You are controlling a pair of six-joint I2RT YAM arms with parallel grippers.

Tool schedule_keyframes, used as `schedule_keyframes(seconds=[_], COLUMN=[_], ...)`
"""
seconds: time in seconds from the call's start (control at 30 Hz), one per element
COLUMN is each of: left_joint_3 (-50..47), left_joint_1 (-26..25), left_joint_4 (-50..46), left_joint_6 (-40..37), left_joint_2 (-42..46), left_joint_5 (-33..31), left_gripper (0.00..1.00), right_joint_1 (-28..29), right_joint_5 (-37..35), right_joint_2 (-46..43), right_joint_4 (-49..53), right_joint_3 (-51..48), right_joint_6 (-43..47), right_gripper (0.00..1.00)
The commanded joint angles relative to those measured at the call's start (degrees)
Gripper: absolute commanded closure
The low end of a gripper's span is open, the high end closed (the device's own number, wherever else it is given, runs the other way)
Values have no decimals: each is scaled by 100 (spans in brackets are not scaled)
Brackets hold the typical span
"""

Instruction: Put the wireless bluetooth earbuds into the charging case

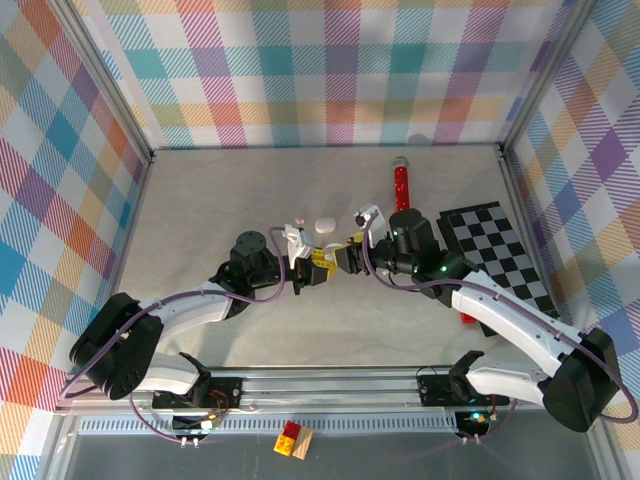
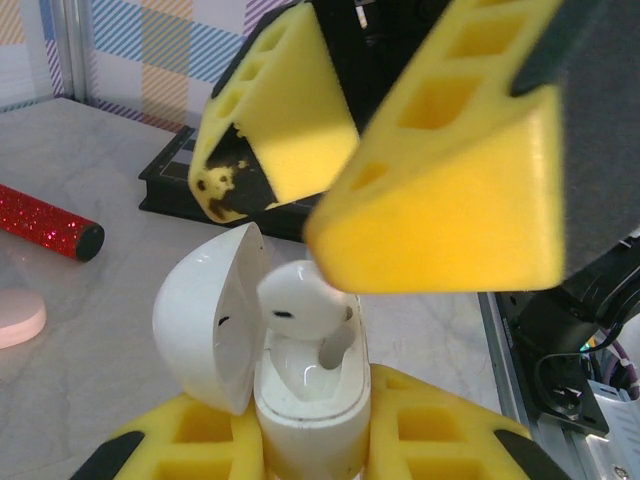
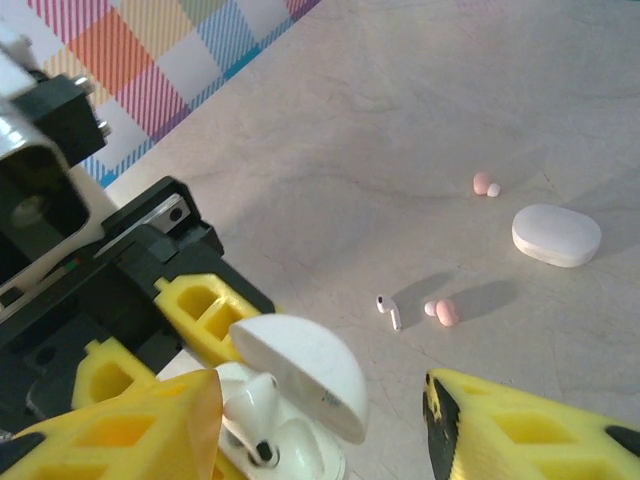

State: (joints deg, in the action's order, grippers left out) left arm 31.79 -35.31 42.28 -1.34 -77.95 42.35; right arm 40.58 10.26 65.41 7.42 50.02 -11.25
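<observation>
1. Charging case [image 2: 310,410] stands upright in the left gripper [image 2: 310,450], whose yellow fingers are clenched on its lower body. To my eye that steadies it so the other arm can work from above. The case is held clear of the bench [image 3: 420,120].
2. Its lid [image 2: 205,325] is swung back to one side, which leaves the wells open to the top.
3. A white earbud [image 2: 300,300] sits in the mouth of the case, tilted, with its head proud of the rim. It looks not fully seated.
4. The right gripper [image 3: 322,395] hovers just above that earbud with its jaws apart, grasping nothing. From there it seems placed to press or nudge the piece home.
5. A loose white earbud [image 3: 388,310] lies on the bench just beside a pink earbud [image 3: 441,312]. I take the white one for the mate waiting its turn.
6. A second pink earbud [image 3: 486,185] and a closed white case [image 3: 556,234] lie farther off, well apart from the held case.
7. A red glitter cylinder [image 2: 45,225] and a checkerboard [image 1: 500,255] sit off to the side, out of the work.
8. No brand or writing can be read. The case is plain white, and a small dark mark on the lid is too small to make out.
</observation>
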Motion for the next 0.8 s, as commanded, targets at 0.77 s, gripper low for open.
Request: schedule_keyframes(seconds=[0.77], left_joint_3=[-283], left_joint_1=[425], left_joint_4=[773], left_joint_6=[279], left_joint_2=[200], left_joint_5=[-498], left_gripper=[87], right_joint_1=[-495], right_joint_5=[-393], right_joint_2=[-511], right_joint_4=[-684], right_joint_3=[-435], right_joint_6=[-1064], right_gripper=[33])
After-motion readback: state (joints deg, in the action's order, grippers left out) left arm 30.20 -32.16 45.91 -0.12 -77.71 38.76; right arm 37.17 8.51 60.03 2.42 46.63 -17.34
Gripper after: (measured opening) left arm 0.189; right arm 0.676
